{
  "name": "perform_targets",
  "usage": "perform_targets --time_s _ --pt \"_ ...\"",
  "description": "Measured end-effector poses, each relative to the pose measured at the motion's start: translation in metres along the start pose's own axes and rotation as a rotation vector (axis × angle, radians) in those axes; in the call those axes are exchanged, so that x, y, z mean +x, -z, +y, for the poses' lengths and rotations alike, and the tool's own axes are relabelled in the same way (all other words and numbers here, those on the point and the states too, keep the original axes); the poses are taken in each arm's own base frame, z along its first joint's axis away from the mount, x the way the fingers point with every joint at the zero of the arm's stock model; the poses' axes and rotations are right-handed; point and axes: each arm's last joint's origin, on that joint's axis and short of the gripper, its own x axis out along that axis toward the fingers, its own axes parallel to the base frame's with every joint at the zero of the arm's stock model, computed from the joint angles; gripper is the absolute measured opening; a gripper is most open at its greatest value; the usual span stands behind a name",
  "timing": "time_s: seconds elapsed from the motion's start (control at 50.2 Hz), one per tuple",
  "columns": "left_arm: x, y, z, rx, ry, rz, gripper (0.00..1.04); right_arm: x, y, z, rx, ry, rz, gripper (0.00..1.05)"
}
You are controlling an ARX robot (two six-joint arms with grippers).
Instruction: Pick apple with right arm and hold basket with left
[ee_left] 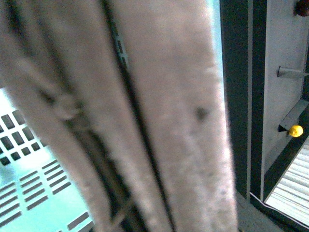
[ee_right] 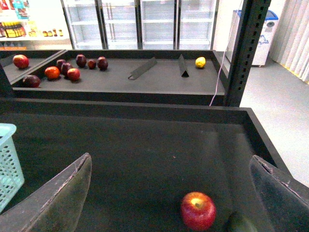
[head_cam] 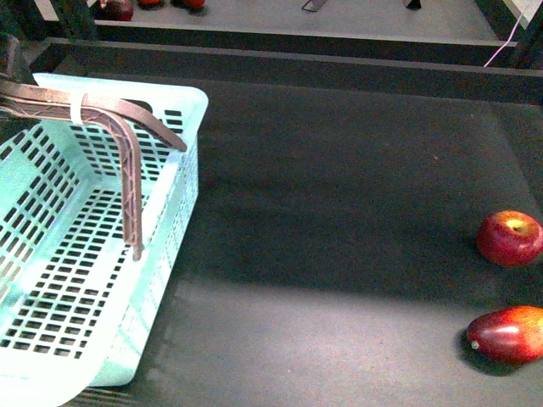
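The red apple [head_cam: 509,238] with a yellowish stem patch sits on the dark shelf at the far right. It also shows in the right wrist view [ee_right: 198,210], below and between the wide-open fingers [ee_right: 63,193] of my right gripper [ee_right: 176,193], which is not touching it. The light aqua basket [head_cam: 93,280] stands at the left. Its brown handles [head_cam: 127,161], bound by a white tie [head_cam: 78,108], are raised. My left gripper is out of the front view; in the left wrist view the brown handle [ee_left: 159,121] fills the picture, gripped and blurred.
An elongated red-orange fruit [head_cam: 507,334] lies just in front of the apple. A raised dark shelf edge [head_cam: 297,64] runs along the back. Beyond it a second shelf holds several red fruits [ee_right: 63,67] and a yellow one [ee_right: 200,62]. A dark post [ee_right: 246,48] stands at the right.
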Motion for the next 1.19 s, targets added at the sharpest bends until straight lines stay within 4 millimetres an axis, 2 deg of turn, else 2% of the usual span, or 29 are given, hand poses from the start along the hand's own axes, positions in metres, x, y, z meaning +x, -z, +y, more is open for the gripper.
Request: perform_targets --time_s 0.08,0.259,0.458,0.597,0.776,0.936,1.194 --pt "-0.003 0.000 0.000 -0.008 0.012 0.005 0.16 0.000 0.000 0.000 0.000 0.000 0.000 0.96" --pt "-0.020 0.005 0.002 0.070 0.031 0.008 0.16 0.000 0.000 0.000 0.000 0.000 0.000 0.96" --pt "-0.063 0.013 -0.020 0.225 0.112 0.029 0.16 0.000 0.000 0.000 0.000 0.000 0.000 0.96" --pt "-0.089 0.043 -0.039 0.386 0.171 0.109 0.16 0.000 0.000 0.000 0.000 0.000 0.000 0.96" --pt "-0.107 0.085 -0.063 0.483 0.265 0.212 0.16 0.000 0.000 0.000 0.000 0.000 0.000 0.96" --pt "-0.132 0.129 -0.087 0.567 0.380 0.296 0.16 0.000 0.000 0.000 0.000 0.000 0.000 0.96" --pt "-0.156 0.171 -0.096 0.658 0.457 0.379 0.16 0.000 0.000 0.000 0.000 0.000 0.000 0.96"
